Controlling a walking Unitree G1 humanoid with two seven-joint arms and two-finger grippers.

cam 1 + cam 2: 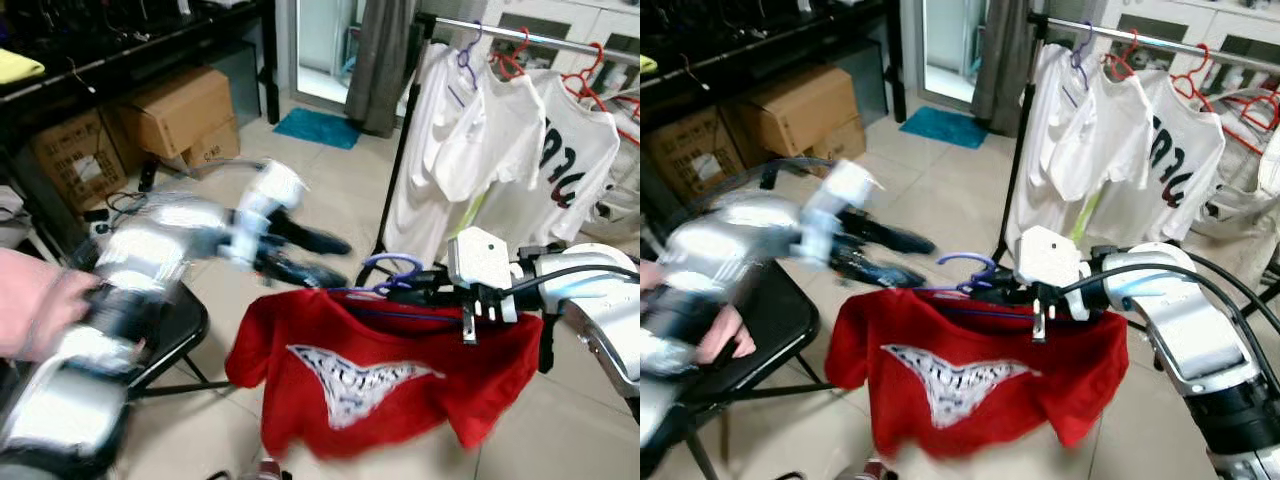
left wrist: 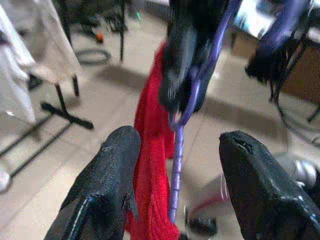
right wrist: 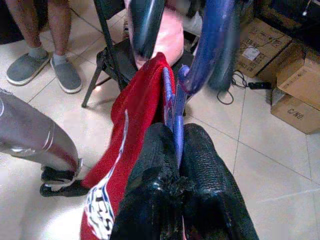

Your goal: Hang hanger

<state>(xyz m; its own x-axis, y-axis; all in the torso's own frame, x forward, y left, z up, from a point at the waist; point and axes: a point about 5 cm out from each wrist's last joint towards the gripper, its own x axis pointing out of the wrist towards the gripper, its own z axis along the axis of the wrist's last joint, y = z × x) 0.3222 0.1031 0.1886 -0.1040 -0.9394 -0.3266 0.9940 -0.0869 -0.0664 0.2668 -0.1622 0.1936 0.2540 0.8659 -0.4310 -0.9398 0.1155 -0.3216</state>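
Two tools at work over the tiled floor (image 1: 330, 200). Right tool (image 1: 425, 292) clamped on the purple hanger (image 1: 385, 290), black fingers (image 3: 175, 170) pressed together around its thin bar, as seen from the right wrist. Hanger held in mid-air at scene centre, long axis running roughly left to right and close to level, hook (image 1: 392, 264) curling up and toward the left, just beyond the fingertips. Red T-shirt (image 1: 370, 375) draped over that hanger, white print facing the camera, hem hanging down toward the floor. Left tool (image 1: 305, 255) blurred, reaching in from the left, fingers (image 2: 107, 185) spread apart, tips close to the hanger's left end with the purple bar seen between them, not gripping. Far right: clothes rail (image 1: 530, 35) with white shirts (image 1: 500, 150) on purple and red hangers. Near left: black folding chair (image 1: 170, 335). Far left: cardboard boxes (image 1: 180, 115). Pink cloth on the chair at the left edge.
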